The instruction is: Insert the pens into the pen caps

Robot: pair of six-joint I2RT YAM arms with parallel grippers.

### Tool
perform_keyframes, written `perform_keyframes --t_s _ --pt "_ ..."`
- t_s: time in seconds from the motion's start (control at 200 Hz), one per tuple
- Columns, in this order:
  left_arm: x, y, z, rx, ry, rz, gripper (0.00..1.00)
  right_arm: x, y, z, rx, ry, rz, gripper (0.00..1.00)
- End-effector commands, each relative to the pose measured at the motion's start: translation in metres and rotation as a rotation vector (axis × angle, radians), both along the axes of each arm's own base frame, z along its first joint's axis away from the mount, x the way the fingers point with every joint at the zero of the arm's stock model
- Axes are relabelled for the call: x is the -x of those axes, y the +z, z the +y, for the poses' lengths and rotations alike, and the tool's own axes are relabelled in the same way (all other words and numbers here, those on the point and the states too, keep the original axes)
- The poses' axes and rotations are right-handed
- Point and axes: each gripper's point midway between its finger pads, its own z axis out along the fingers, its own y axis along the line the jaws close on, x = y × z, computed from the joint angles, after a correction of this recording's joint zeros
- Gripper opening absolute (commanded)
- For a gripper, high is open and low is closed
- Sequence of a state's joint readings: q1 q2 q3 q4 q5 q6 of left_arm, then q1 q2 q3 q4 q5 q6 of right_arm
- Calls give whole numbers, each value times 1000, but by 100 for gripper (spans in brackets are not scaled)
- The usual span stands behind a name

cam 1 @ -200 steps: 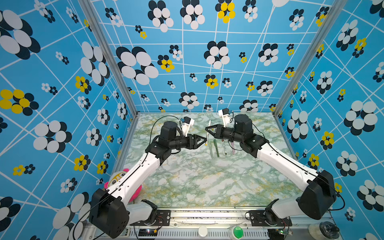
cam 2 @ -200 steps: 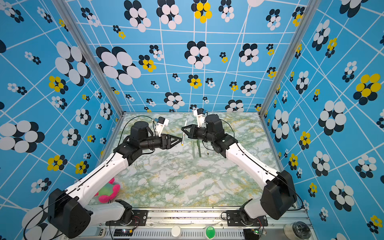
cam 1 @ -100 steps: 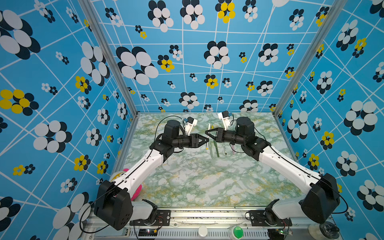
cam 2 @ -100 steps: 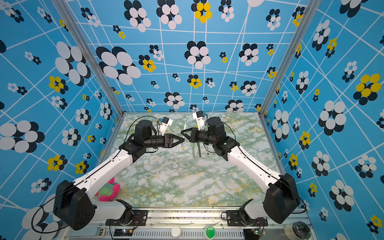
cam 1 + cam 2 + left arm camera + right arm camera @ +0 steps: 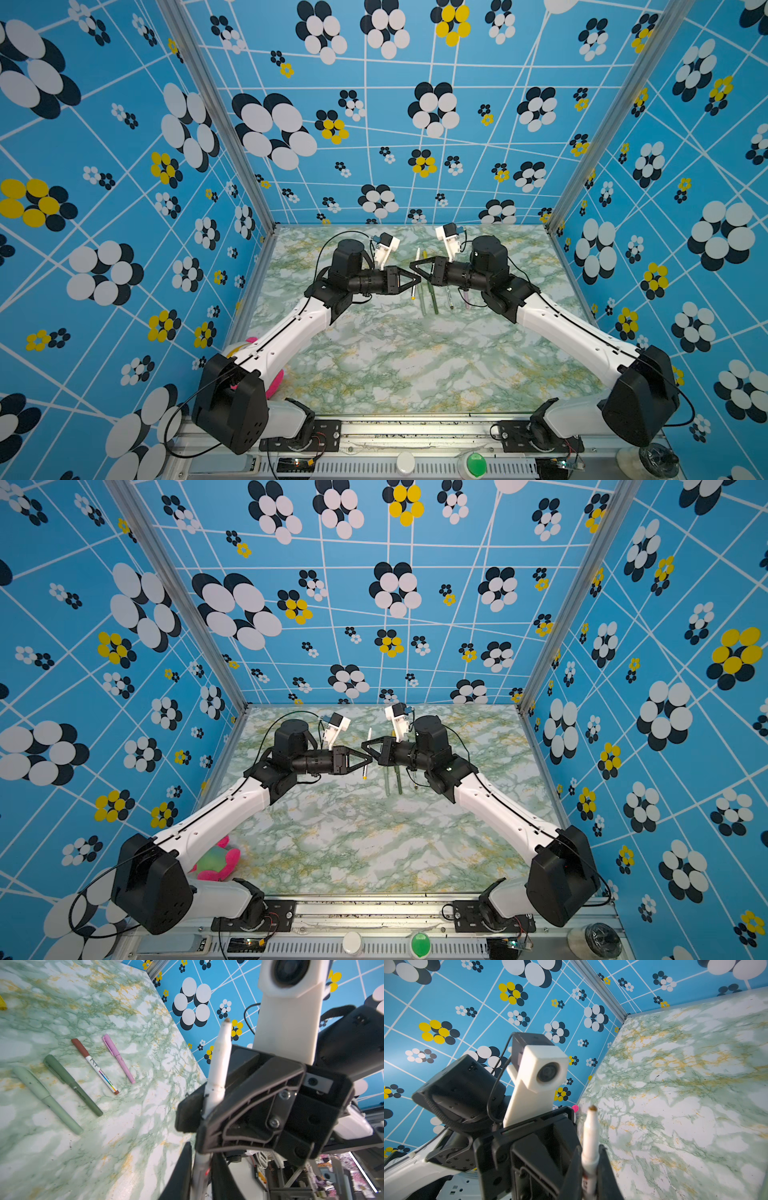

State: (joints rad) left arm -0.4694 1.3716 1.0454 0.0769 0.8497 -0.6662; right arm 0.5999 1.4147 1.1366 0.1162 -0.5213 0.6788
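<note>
1. Left of centre, above the marbled table (image 5: pixel 395 365), the left gripper (image 5: pixel 412 281) is closing on the white-yellow pen (image 5: pixel 417 254), about to pinch it toward its yellow tail end.
2. Dead centre, that pen is up off the table between the two arms. Its nib points to the far side and it is bare, with no cap on it.
3. Just right of it, the right gripper (image 5: pixel 414 266) is clenched on the same pen, a touch nearer the nib. Two grippers at one stick reads to me as a hand-over.
4. To do it well, only one side should let go, and only once the other pinch is square and firm. Neither arm should pull or twist while both are shut, or the pen will skew.
5. The tail-end grip leaves more of the nib end free, which is what the capping push wants. Pads should stay clear of the nib.
6. Further right, on the table below the right arm, lie the pale green pen (image 5: pixel 46 1100), dark green pen (image 5: pixel 72 1085), brown-marked white pen (image 5: pixel 99 1072) and pink pen (image 5: pixel 119 1059). They sit side by side and all four look capped.
7. One loose end is a sliver of yellow (image 5: pixel 2 1004) at the edge of the left wrist view. It may be the matching cap, but too little shows to be sure.
</note>
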Motion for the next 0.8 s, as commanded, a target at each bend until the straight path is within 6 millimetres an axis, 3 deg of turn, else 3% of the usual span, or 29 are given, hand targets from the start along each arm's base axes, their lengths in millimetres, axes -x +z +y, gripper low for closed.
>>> perform_keyframes --t_s 0.0,0.11,0.29,0.41,0.605,0.795 --pt "-7 -9 2 -23 34 30 6 4 15 3 -28 18 -58 0" --pt "-6 -12 3 -31 37 31 1 3 16 2 -12 9 -66 0" --pt "-11 -24 12 -74 87 49 0 -1 19 -5 38 -34 -87 26" --pt "-16 -38 25 -118 145 71 0 -12 14 -20 135 -123 -88 36" --pt "-21 -72 58 -297 269 86 0 -47 -23 -62 399 -352 12 40" --pt "-12 -96 66 -378 260 109 0 -86 -61 -69 717 -382 94 41"
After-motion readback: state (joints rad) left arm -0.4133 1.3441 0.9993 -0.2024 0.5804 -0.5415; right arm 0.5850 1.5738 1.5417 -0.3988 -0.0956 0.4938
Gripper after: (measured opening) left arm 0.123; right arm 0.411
